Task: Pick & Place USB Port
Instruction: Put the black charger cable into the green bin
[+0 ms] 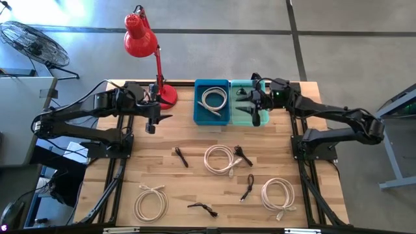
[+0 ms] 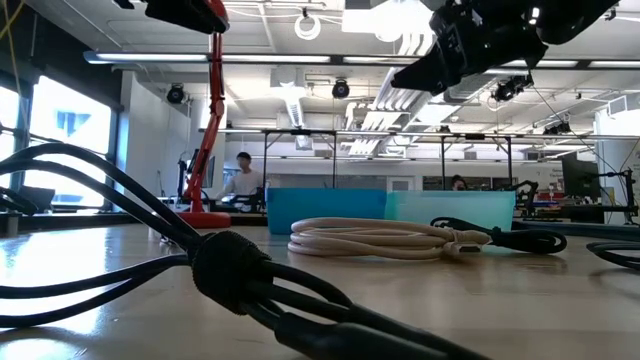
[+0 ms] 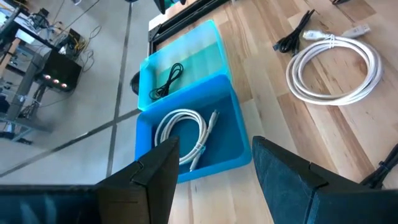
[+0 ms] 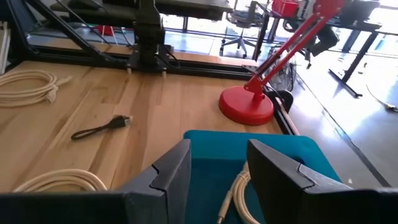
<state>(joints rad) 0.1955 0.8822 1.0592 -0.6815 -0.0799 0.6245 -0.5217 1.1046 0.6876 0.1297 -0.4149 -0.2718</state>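
I'm hovering my right gripper (image 1: 255,109), jaws part open and empty, over the teal bin (image 1: 243,86) at upper centre, where one black USB cable (image 3: 166,81) is already lying. My left gripper (image 1: 151,123), also part open and empty, is waiting left of the blue bin (image 1: 211,83). Risk: the loose black cable (image 1: 246,188) at lower centre is thin, likely slipping or snagging the white coil (image 1: 219,158).

The table (image 1: 195,162) is evenly, brightly lit from overhead. In the low view the near cables (image 2: 230,275) are blurred, and glare is cast by ceiling lights (image 2: 400,20).
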